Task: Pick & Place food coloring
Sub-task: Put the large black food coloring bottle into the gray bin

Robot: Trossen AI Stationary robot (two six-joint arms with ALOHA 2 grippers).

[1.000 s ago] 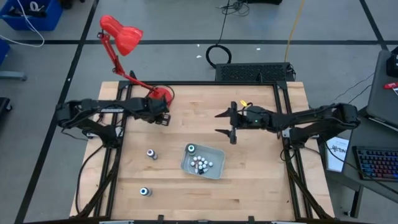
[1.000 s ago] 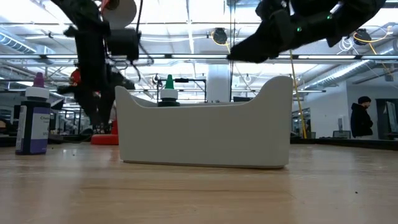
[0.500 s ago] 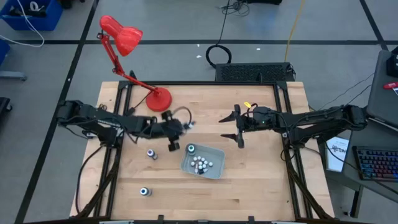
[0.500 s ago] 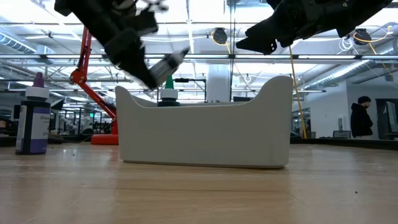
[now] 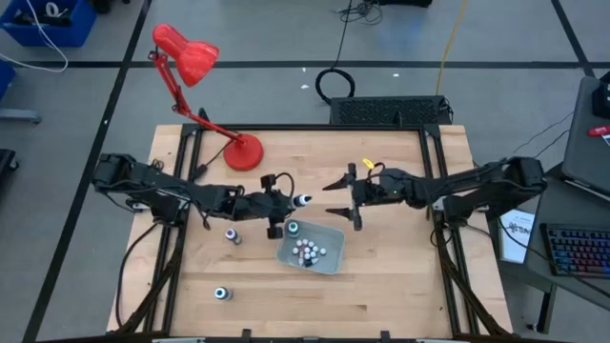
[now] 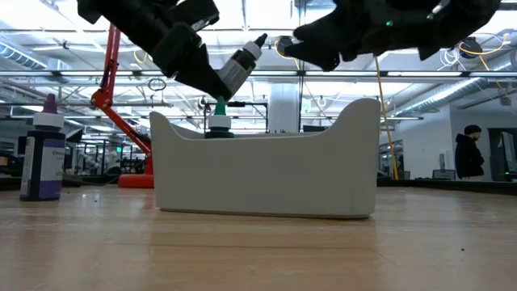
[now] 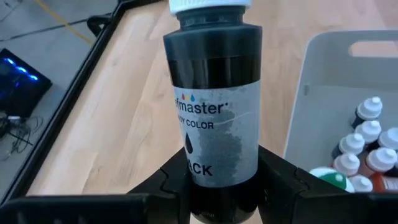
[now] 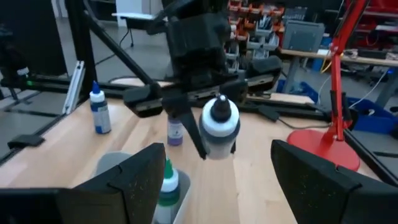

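Note:
My left gripper (image 5: 282, 206) is shut on a black food coloring bottle (image 7: 216, 118) with a white cap (image 5: 301, 200), held in the air just beyond the far left corner of the pale tray (image 5: 329, 259). The tray holds several small white-topped vials (image 5: 307, 252) and a green-capped bottle (image 5: 294, 228). A purple bottle (image 5: 232, 235) and a blue bottle (image 5: 222, 293) stand on their bases on the table. My right gripper (image 5: 341, 198) is open and empty, just right of the black bottle's cap, pointing at it. My left gripper pinches the black bottle's lower body (image 7: 199, 183), near its base, between the two fingers (image 7: 283, 183). The fingers come from the table's left, slanting downward, and lie along the bottle. The bottle is lifted clear and tilted, its cap (image 6: 258, 42) up and toward the table's right.
A red desk lamp (image 5: 244, 151) stands at the table's far left. The tray's tall walls (image 6: 266, 174) rise below the held bottle. Bare wood lies right of the tray and along the near edge. A person (image 6: 468, 153) stands far off in the room.
My left gripper has gone from beside the lamp base toward the table's right and near edge, carrying the black bottle to the tray's far left corner; the bottle now points its cap to the right. My right gripper has shifted a little toward the table's near edge.

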